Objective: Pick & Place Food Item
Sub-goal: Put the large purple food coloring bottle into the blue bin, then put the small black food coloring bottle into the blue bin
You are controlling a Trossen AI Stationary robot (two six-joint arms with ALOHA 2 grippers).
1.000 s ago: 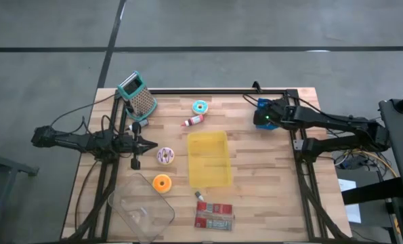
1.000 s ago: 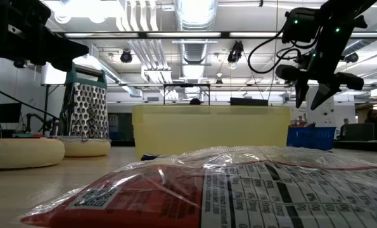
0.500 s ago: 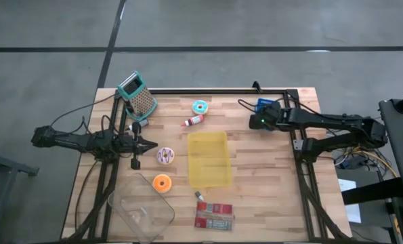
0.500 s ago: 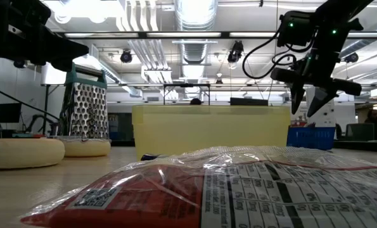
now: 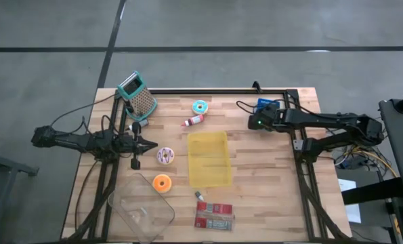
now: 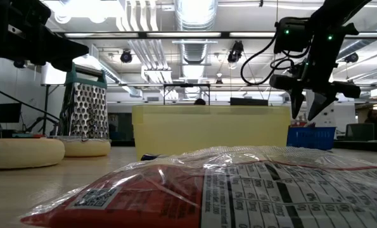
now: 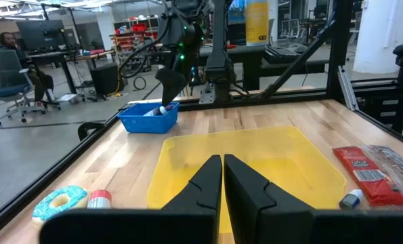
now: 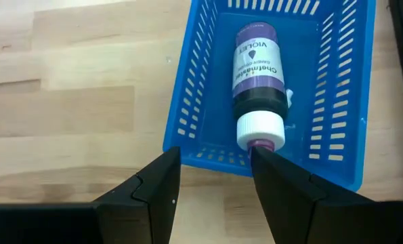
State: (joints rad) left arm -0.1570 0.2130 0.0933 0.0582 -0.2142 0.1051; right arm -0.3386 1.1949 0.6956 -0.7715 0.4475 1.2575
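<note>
A violet-labelled bottle with a white cap [image 8: 259, 81] lies on its side in a blue slatted basket [image 8: 194, 102] at the table's far right [image 5: 267, 105]. My right gripper [image 8: 213, 175] hangs open above the basket's wall on the cap's side, slanting down and clear of it [image 6: 307, 104]. The bottle's cap [image 8: 259, 129] points toward its fingers. A yellow tray [image 5: 208, 159] lies mid-table. My left gripper [image 5: 150, 144] waits shut and level at the table's left, pointing toward the tray [image 7: 222, 177].
Behind the tray lie a teal donut [image 5: 200, 107] and a small red bottle [image 5: 194, 121], and left of it a purple-iced donut [image 5: 165, 156] and an orange donut [image 5: 162, 183]. A grater [image 5: 139, 95] stands far left. A clear container [image 5: 141, 210] and a red packet [image 5: 213, 215] lie at the near edge.
My right gripper has moved a little toward the table's left edge and sunk slightly over the blue basket, its fingers still apart. The left arm has kept still.
</note>
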